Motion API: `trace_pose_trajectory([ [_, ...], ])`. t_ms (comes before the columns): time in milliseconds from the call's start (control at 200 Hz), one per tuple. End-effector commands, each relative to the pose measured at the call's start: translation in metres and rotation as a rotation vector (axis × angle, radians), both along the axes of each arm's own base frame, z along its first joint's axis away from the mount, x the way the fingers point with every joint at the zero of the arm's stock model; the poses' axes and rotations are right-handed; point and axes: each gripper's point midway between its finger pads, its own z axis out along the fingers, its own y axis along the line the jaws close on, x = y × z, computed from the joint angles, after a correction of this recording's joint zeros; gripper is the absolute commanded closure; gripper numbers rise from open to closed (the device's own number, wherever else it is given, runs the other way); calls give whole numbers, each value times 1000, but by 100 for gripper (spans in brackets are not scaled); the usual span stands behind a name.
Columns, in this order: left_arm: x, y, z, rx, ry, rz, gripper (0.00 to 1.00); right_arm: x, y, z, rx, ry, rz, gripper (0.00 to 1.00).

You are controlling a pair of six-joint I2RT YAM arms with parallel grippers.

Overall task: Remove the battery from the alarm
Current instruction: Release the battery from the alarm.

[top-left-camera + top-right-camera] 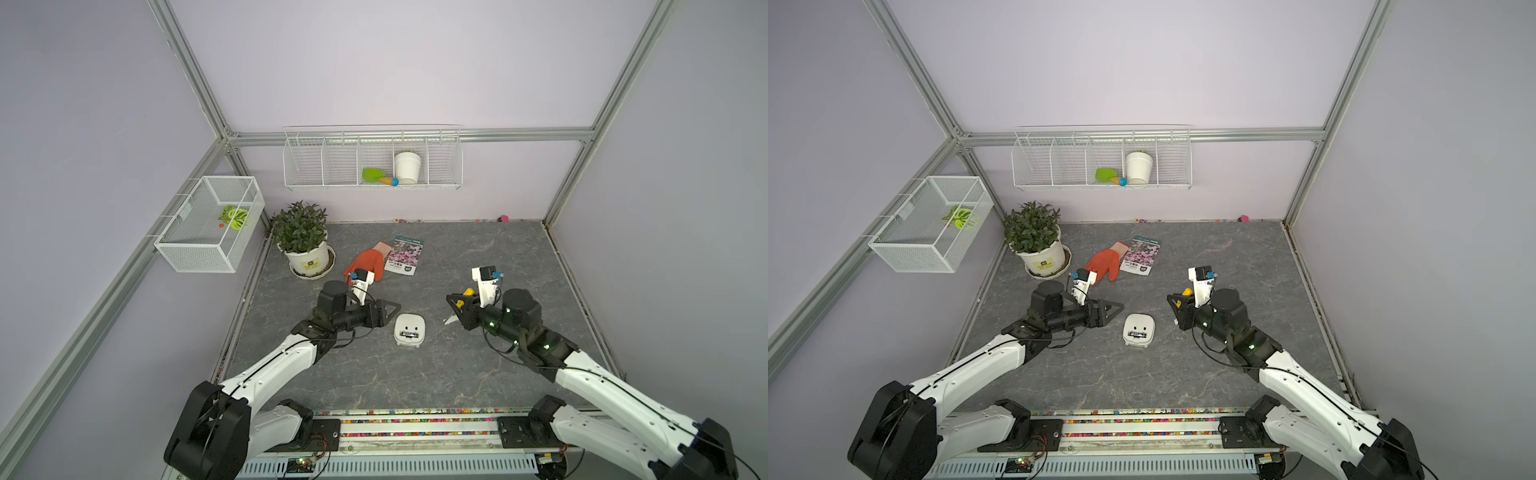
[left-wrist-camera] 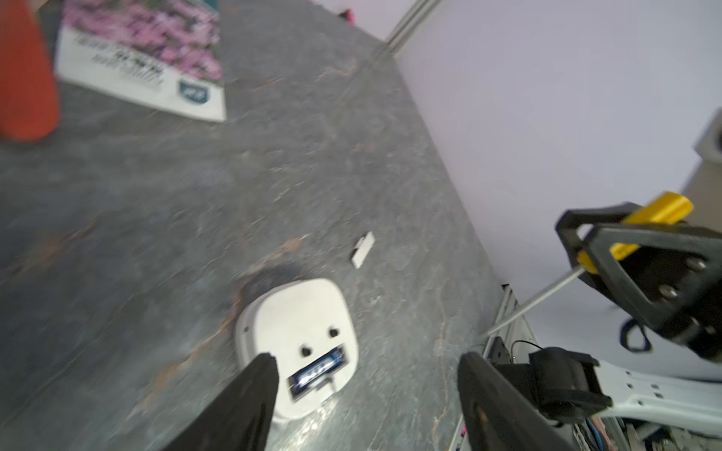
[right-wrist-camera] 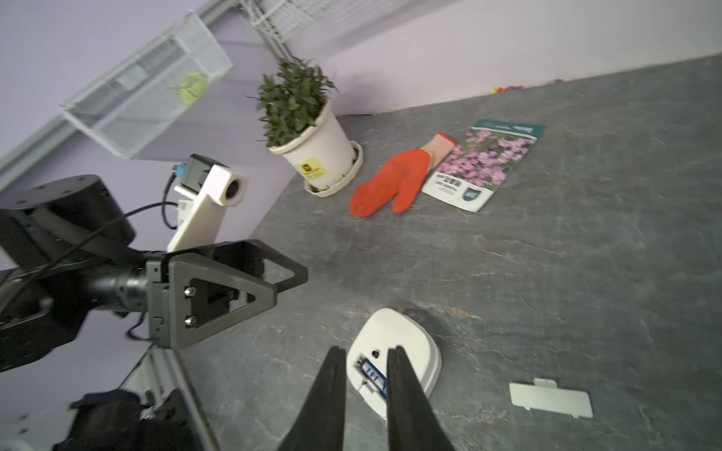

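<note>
The white alarm [image 1: 410, 322] [image 1: 1139, 324] lies face down mid-table, its back slot uncovered. The dark blue battery [image 2: 318, 369] [image 3: 373, 375] sits in that slot. My left gripper [image 1: 392, 311] [image 2: 369, 375] hovers just left of the alarm, open, with nothing between its fingers. My right gripper [image 1: 453, 301] [image 3: 365, 367] hangs to the right of the alarm, shut on a yellow-handled screwdriver [image 1: 467, 292] [image 2: 660, 211] that lies crosswise in its jaws. The metal shaft [image 2: 547, 293] sticks out free. A small flat white cover [image 3: 551, 398] [image 2: 362, 250] lies on the table beside the alarm.
An orange glove [image 1: 365, 264] and a seed packet [image 1: 405, 255] lie behind the alarm. A potted plant [image 1: 301, 241] stands at the back left. A wire basket [image 1: 208, 224] hangs on the left wall and a wire rack [image 1: 372, 160] on the back wall.
</note>
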Motion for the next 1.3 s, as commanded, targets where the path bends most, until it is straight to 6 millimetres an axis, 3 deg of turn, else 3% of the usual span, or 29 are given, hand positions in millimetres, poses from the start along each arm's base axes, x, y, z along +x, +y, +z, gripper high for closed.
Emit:
trace_pose_trajectory([
  [0, -14, 8, -52, 67, 196, 11, 23, 22, -13, -2, 16, -41, -226, 100],
  [170, -18, -14, -63, -38, 270, -83, 23, 24, 1, -18, 12, 4, -208, 100],
  [360, -17, -32, -84, -26, 326, -134, 26, 25, 7, -26, 0, 20, -187, 100],
  [585, -33, -61, -82, -41, 345, -230, 29, 27, -8, -38, -54, 32, -255, 100],
  [780, -41, -60, -84, -39, 365, -233, 32, 28, -18, -47, -101, 46, -297, 100],
  [1010, -36, -51, -102, 66, 400, -173, 42, 24, -6, -57, -95, 103, -291, 100],
  [1300, -28, -51, -104, 72, 392, -139, 50, 22, 6, -66, -93, 129, -322, 100],
])
